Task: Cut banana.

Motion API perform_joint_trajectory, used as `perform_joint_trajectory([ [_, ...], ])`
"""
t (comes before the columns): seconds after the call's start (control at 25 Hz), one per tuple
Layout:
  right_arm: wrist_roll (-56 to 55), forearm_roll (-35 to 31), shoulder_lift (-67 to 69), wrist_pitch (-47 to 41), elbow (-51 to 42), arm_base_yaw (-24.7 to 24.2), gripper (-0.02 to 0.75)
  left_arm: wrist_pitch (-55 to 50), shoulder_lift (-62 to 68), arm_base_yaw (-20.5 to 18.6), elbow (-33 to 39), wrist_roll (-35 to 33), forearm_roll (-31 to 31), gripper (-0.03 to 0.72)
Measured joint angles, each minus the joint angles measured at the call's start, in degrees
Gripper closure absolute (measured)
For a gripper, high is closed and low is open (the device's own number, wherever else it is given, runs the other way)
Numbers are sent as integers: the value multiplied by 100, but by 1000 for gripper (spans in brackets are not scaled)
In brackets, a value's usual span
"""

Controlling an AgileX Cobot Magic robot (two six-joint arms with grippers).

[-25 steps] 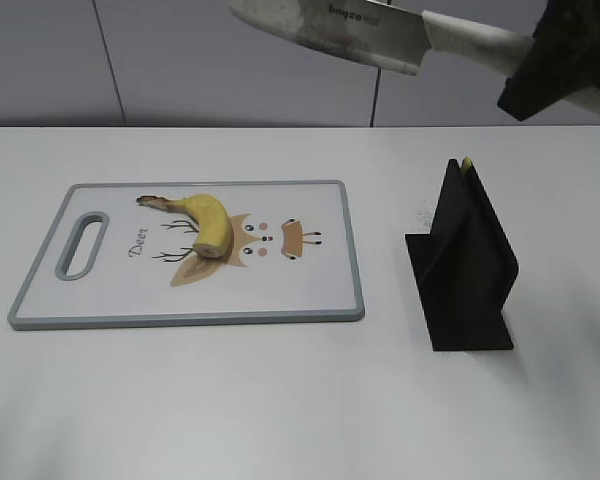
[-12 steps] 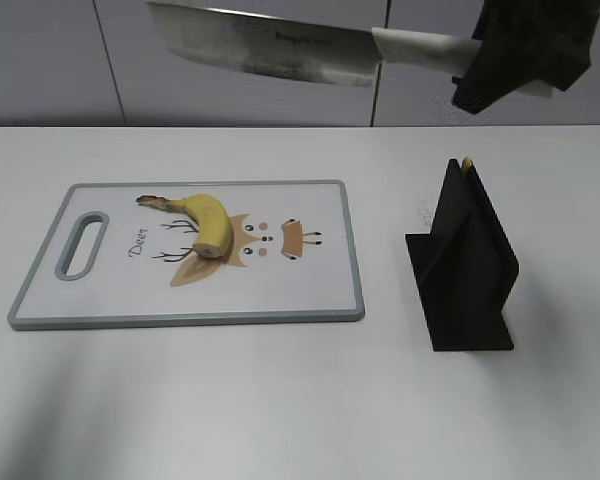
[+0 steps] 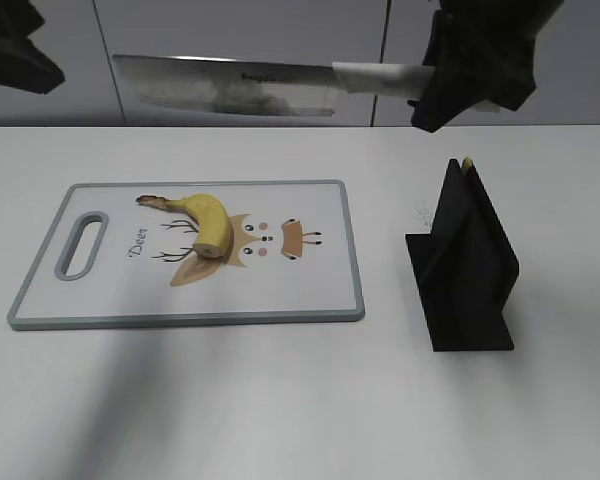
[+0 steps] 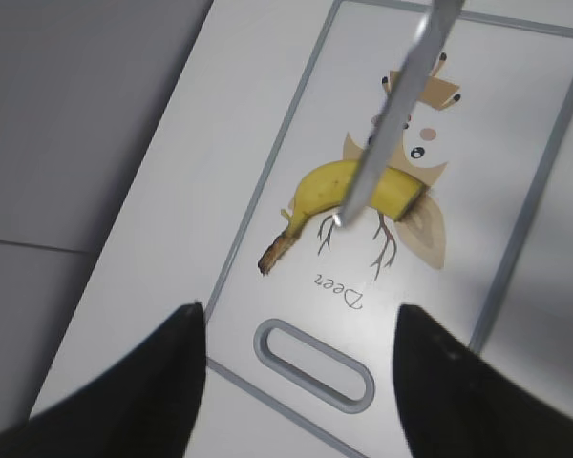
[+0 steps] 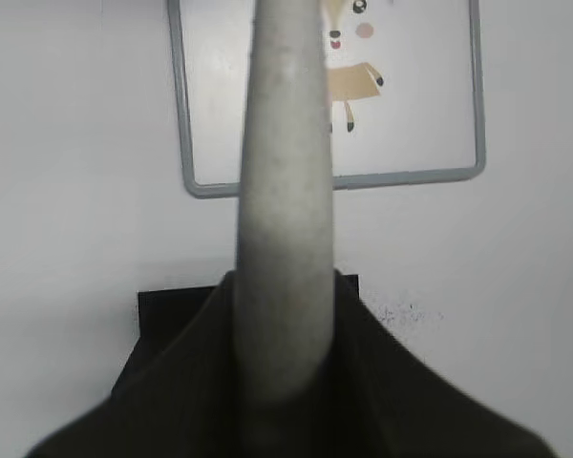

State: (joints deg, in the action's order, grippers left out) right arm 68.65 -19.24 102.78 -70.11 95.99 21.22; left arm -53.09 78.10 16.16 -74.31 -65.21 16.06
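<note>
**Knife held above board, banana uncut**

While the right claw (image 3: 450,85) is clenched on the pale handle of the knife (image 3: 230,85), I see the blade held level, high over the cutting board (image 3: 320,290). The banana (image 3: 205,222) lies on that board: yellow, curved, dark stem pointing toward the handle slot, one end blunt. The left claw (image 4: 296,382) hovers released above the board. On the desk (image 3: 280,400), the black knife stand (image 3: 465,270) has a small yellow tip sticking out of its top.

Slanted front view, wrists overhead, sharing cutting board (image 3: 310,300)
</note>
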Motion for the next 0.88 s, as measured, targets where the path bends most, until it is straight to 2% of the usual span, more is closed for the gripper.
perform_joint_trajectory([
  [0.24,147,-29,415,5,278,298,567,6,467,213,-272,-275,-111,97],
  [0.68,158,-345,1005,5,913,318,567,-1,1025,219,-282,-390,-135,103],
  [0.88,158,-363,1162,5,979,324,567,148,1113,219,-288,-395,-155,208],
])
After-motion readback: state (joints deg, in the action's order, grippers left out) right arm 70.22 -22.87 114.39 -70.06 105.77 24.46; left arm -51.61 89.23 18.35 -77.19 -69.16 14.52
